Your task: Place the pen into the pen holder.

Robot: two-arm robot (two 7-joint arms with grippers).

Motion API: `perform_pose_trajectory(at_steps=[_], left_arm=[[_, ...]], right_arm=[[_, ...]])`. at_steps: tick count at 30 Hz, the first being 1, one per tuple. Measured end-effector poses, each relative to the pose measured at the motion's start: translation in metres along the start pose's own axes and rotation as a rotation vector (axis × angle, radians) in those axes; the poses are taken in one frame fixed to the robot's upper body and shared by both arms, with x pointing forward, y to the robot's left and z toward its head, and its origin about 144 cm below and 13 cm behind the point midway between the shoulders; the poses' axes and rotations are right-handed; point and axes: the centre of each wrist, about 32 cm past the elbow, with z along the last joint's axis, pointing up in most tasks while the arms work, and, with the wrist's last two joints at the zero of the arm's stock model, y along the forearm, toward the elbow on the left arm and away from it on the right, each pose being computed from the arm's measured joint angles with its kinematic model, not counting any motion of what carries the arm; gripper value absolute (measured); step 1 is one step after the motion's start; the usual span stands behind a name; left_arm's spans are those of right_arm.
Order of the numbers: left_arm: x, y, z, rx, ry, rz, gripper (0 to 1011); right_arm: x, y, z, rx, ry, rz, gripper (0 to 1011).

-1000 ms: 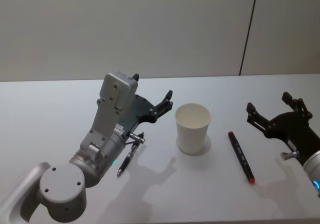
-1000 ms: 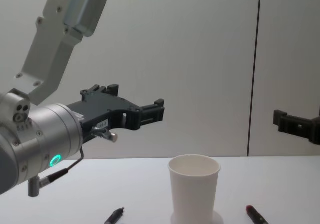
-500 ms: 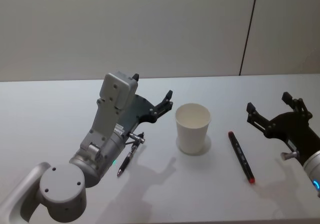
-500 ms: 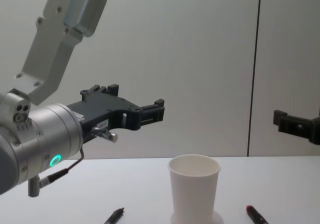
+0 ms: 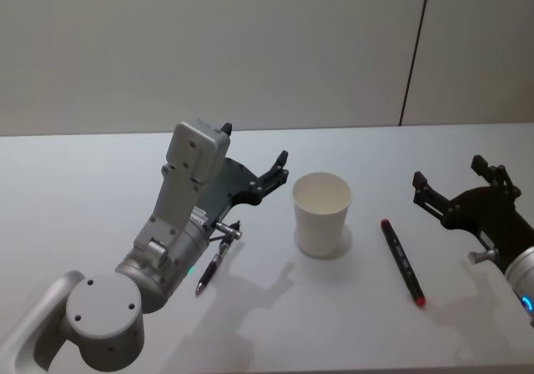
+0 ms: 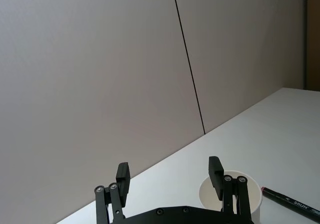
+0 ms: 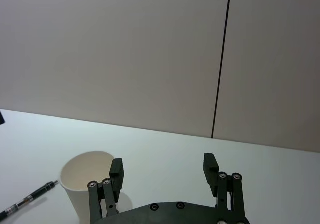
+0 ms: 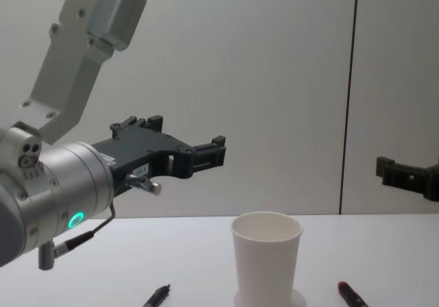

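The left gripper (image 6: 169, 168) and right gripper (image 7: 163, 163) are matte black. Each has two flat, squared fingers (image 6: 123, 171) on paired links, with small silver pivot screws (image 7: 221, 175) just behind them. Behind the left fingers a white label (image 8: 140, 170) marks the black palm. Farther back are a silver-grey wrist (image 8: 62, 197) with a green-lit ring (image 8: 75, 219), a thin black cable (image 8: 95, 232) and a boxy pale-grey link (image 5: 196, 153).

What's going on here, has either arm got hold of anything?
Nothing is held. The white paper cup stands upright and empty mid-table. A black pen with red ends lies on the table to its right, a dark pen to its left beside the left arm. The left gripper hovers open left of the cup; the right gripper hovers open on the far right.
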Motion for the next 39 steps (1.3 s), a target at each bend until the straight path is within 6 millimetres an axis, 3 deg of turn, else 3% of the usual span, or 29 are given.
perform_pose_trajectory(at_steps=[22, 39], left_arm=[[0.000, 0.000, 0.000, 0.000, 0.000, 0.000, 1000], [0.000, 0.000, 0.000, 0.000, 0.000, 0.000, 1000]], right_arm=[[0.006, 0.033, -0.010, -0.246, 0.047, -0.056, 1001], [-0.022, 0.055, -0.031, -0.384, 0.041, -0.090, 1001]])
